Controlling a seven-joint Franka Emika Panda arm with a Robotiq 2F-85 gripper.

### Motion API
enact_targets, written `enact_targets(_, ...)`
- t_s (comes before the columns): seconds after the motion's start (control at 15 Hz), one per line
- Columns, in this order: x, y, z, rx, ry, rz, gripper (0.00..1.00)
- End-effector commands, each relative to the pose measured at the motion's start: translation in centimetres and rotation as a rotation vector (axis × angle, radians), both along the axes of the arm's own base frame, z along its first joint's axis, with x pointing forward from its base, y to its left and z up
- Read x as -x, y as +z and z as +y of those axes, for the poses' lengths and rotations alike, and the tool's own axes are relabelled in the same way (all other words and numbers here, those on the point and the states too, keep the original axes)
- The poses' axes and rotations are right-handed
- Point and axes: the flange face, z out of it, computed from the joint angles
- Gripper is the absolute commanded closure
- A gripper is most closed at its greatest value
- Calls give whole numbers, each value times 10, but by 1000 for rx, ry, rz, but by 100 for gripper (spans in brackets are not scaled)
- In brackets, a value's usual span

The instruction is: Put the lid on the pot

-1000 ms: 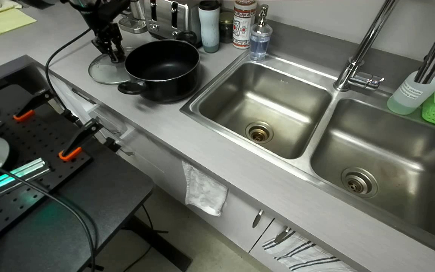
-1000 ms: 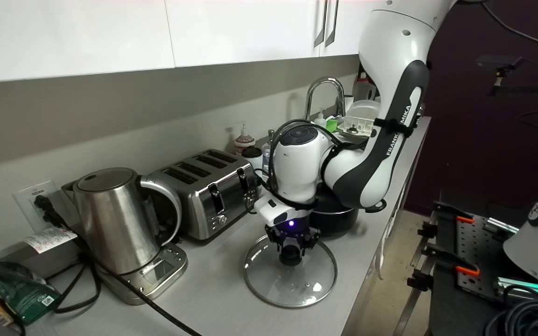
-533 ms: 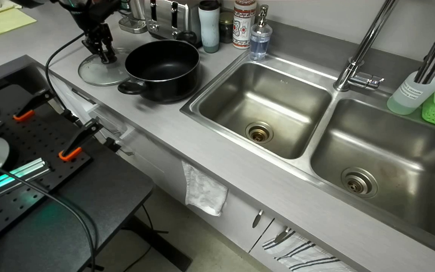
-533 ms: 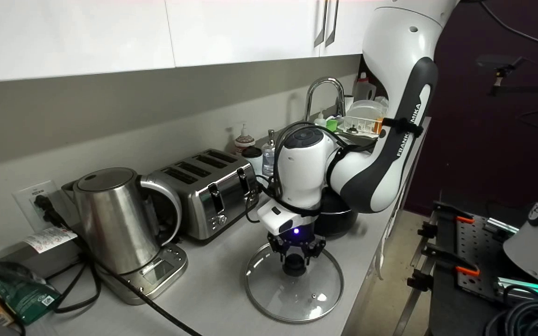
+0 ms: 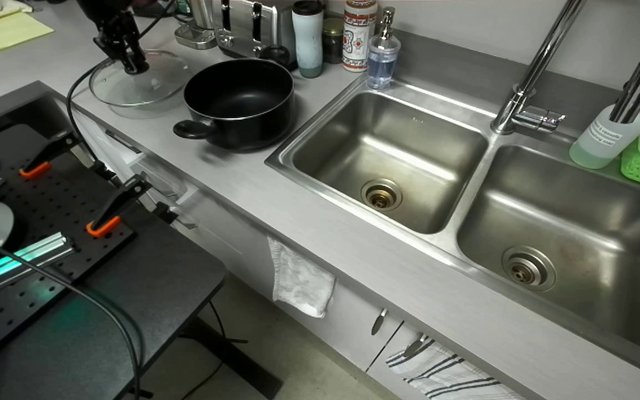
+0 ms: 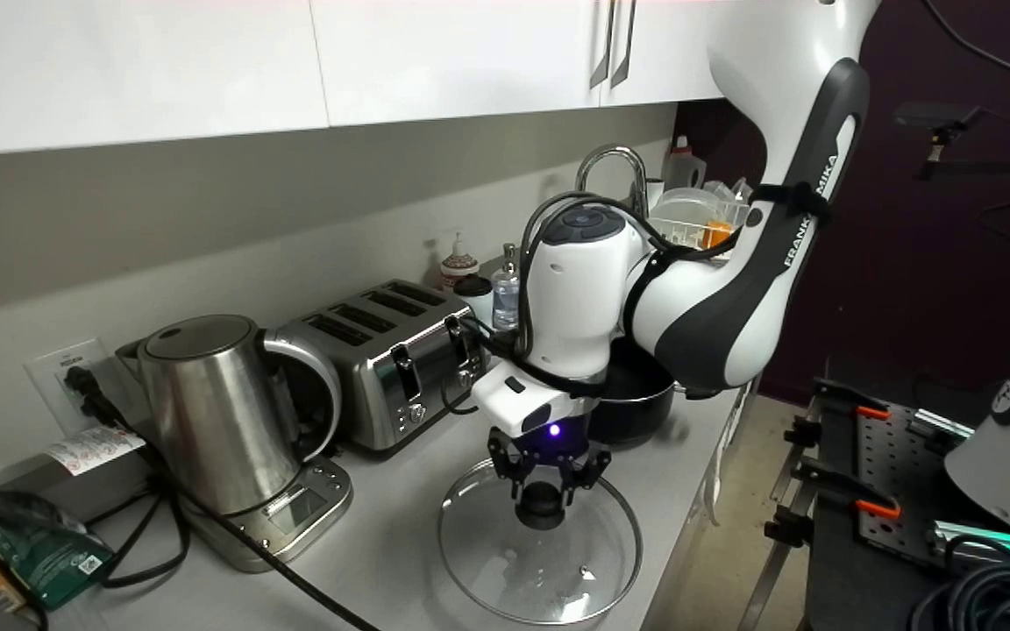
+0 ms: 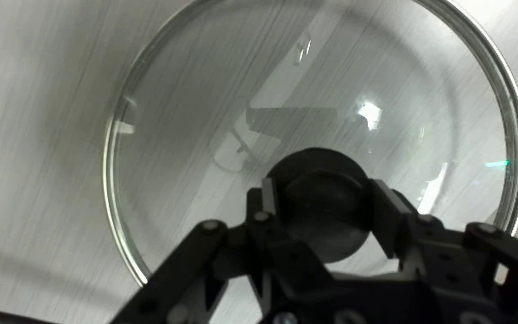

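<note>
The see-through glass lid (image 5: 159, 80) with its thin metal rim hangs level or nearly so, a little above the counter, left of the pot in an exterior view. It also shows in an exterior view (image 6: 540, 565) and in the wrist view (image 7: 187, 148). My gripper (image 7: 324, 198) is shut on the lid's dark centre knob (image 7: 319, 164), one finger on each side. The gripper also shows in both exterior views (image 5: 131, 62) (image 6: 543, 495). The black pot (image 5: 242, 130) stands uncovered on the counter; the arm partly hides it in an exterior view (image 6: 632, 416).
The toaster (image 6: 382, 359) and the kettle (image 6: 207, 421) stand along the wall. A tumbler (image 5: 308, 44) and a soap bottle (image 5: 382, 58) are behind the pot. The sink (image 5: 348, 119) lies beside it. A power cord (image 6: 268, 565) crosses the counter.
My gripper has carried the lid by its knob away from the pot, leftward and up in an exterior view. The lid now stands higher above the counter. The pot has not moved.
</note>
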Motion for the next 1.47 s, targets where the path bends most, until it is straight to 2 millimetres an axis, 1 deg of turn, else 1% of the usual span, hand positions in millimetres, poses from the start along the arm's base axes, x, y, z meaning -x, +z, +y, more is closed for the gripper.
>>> enact_targets(0.0,7,42,7,-21,17,-47,74)
enact_targets(0.4,12,91,18,-19,-2,-113,74)
enact_targets(0.73,7,134,19,-12,-94,-130,74)
enact_targets(0.93,0,161,15,-8,-183,-119,74)
enact_targets(1.2,-9,194,4,-20,-307,-94,74)
enact_targets(1.4,-22,212,-6,-58,-447,-36,74)
